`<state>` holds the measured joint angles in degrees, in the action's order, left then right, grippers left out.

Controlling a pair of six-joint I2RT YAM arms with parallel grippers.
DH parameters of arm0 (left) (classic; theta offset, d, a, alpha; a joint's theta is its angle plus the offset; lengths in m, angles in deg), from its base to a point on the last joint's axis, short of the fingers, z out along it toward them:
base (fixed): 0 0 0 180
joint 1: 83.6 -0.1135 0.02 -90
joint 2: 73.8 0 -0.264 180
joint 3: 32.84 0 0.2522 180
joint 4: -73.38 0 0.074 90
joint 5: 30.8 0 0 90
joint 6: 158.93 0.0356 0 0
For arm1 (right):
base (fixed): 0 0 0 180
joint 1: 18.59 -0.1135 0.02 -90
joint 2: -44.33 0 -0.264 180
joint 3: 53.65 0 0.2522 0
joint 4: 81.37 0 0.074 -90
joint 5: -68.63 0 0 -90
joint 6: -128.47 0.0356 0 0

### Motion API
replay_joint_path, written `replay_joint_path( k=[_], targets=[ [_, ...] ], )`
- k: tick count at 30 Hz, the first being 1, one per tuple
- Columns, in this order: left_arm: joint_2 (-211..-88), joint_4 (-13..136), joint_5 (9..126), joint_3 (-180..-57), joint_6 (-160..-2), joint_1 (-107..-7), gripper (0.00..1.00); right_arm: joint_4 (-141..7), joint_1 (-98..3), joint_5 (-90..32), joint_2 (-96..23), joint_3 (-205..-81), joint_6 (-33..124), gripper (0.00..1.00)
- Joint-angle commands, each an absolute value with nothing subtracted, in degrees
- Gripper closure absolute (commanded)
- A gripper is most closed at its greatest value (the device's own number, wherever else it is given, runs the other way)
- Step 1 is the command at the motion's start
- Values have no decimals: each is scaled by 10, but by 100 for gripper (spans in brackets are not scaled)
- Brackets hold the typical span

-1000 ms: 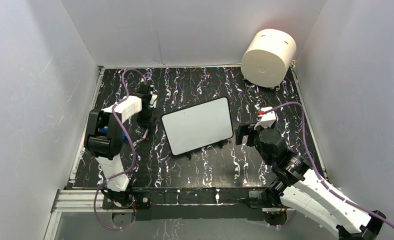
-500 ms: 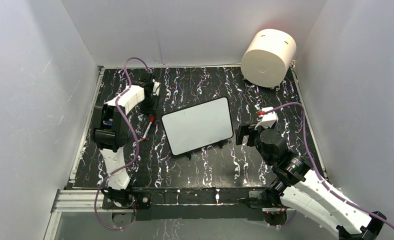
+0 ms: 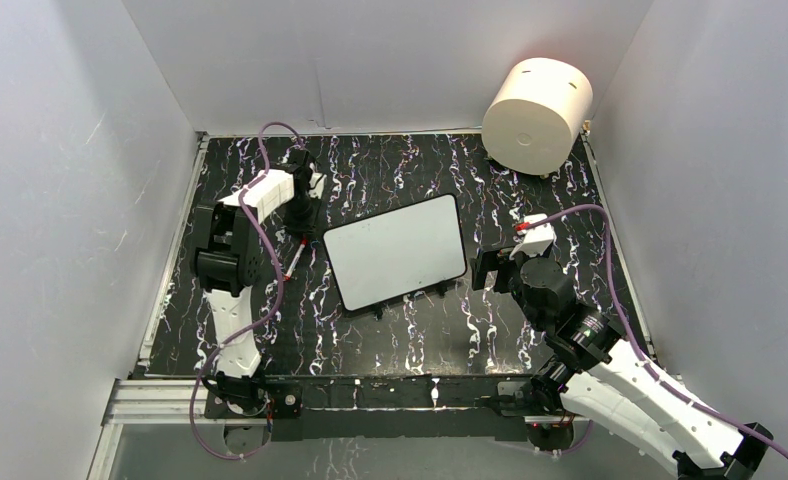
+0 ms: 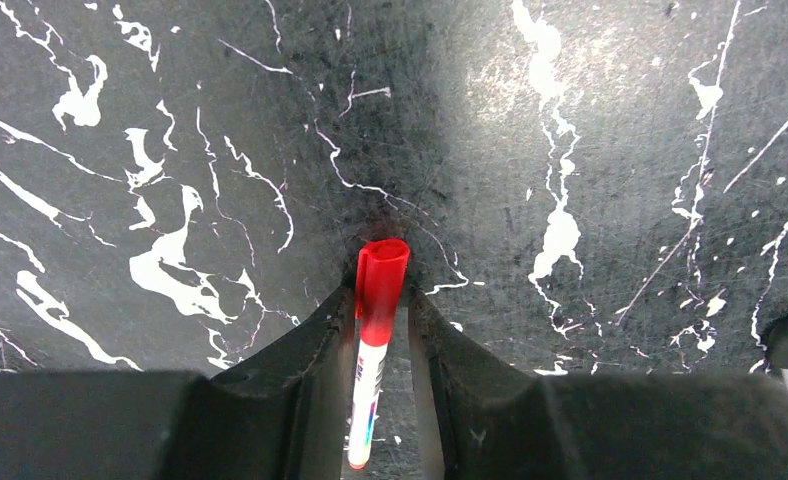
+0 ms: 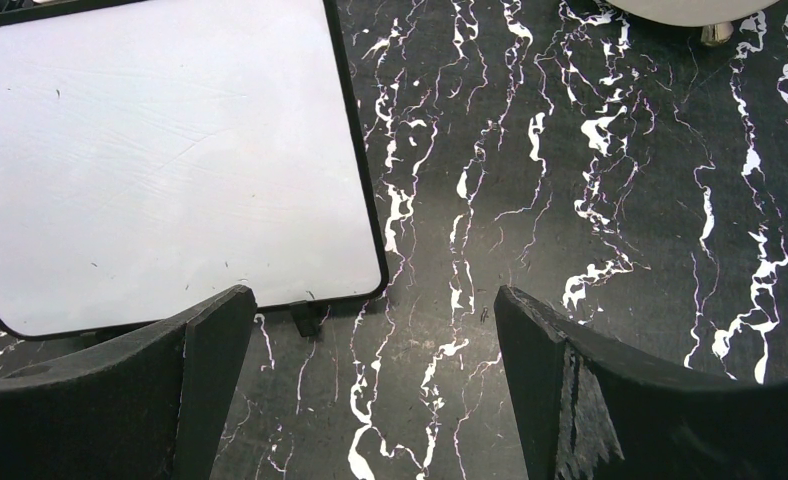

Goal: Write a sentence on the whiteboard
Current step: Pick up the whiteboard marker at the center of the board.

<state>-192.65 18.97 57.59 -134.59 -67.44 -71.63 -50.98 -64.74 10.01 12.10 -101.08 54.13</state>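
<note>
Left gripper (image 4: pixel 382 300), black two-finger job, jaws drawn in narrow with a red-capped white dry-erase marker (image 4: pixel 380 275) slotted between them, cap end poking out past the tips. Sliver of a gap showing along one side of the barrel, so can't tell whether properly clamped or just straddling. Marker down on the black white-veined tabletop (image 3: pixel 390 170), just left of the flat white black-rimmed whiteboard (image 3: pixel 395 252).

Right gripper (image 5: pixel 370 300): spread wide, nothing in it, hovering just off the whiteboard's near right corner.

Whiteboard itself lying about mid-table, turned slightly askew, propped on small black feet (image 5: pixel 305 318). Totally blank apart from a few faint specks. No sentence on it yet, so looks like the very first step: getting hold of the marker. Barely started, judging by that.

Next move, best guess: firm up the pinch, lift clear of the tabletop, then deal with the cap, apparently on. Probably a job for the free right gripper, pulling against the left's hold. After that, tip down onto the whiteboard's far left area, leaving room to write across.

Other stuff: big cream cylinder (image 3: pixel 537 102) well beyond the whiteboard's far right corner, out of the way. Nothing lying between marker and whiteboard. Main worries: marker rolling or slipping out of a loose pinch, and the whiteboard skating on those feet under pen pressure.
</note>
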Motion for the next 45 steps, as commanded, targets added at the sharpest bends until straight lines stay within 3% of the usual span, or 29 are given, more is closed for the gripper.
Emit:
replay_joint_path(
  k=[1, 14, 30, 45],
  targets=[
    [-1948, 163, 549, -1351, -666, -705, 77, -530, -648, 112, 125, -1035, 539, 1],
    [-1885, 184, 519, -1333, -685, -712, 100, -535, -648, 108, 120, -1036, 527, 1],
    [-1677, 269, 545, -1273, -784, -764, 100, -546, -648, 89, 69, -1059, 503, 1],
    [-1496, 326, 522, -1298, -997, -781, 100, -624, -648, -40, 53, -1104, 517, 1]
  ],
)
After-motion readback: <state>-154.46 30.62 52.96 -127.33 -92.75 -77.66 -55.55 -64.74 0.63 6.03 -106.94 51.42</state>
